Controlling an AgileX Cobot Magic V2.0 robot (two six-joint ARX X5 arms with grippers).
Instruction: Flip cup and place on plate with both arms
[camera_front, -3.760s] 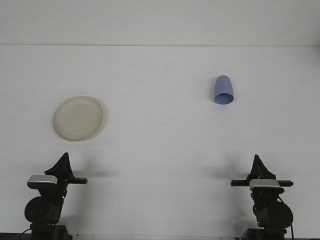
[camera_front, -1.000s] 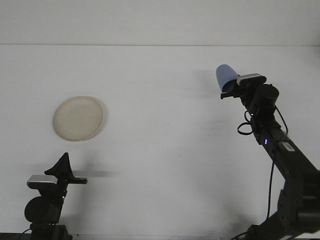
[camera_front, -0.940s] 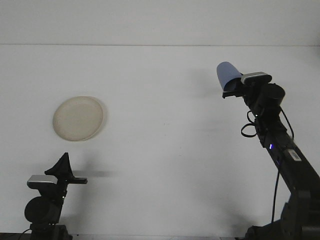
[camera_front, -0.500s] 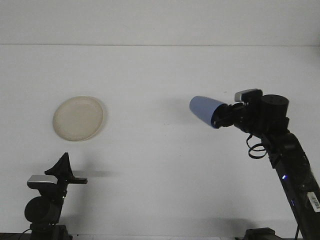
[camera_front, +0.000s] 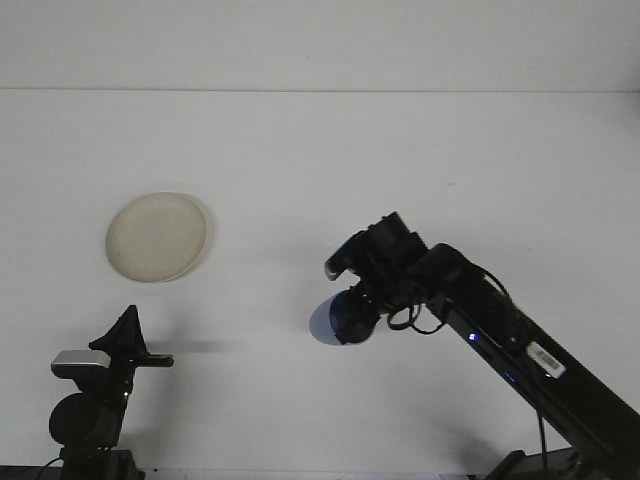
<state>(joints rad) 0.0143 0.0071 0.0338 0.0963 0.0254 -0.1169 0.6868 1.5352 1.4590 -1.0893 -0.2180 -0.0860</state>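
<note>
White table (camera_front: 300, 150); cream plate (camera_front: 156, 237) on left side.

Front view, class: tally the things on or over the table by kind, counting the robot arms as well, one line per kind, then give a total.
Plates: 1, the cream plate
Cups: 1, the blue cup
Robot arms: 2, the left arm and the right arm
Total: 4

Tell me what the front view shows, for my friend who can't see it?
The right arm's gripper holds a blue cup above the middle of the white table. A cream plate lies far left, near the parked left gripper.
</note>
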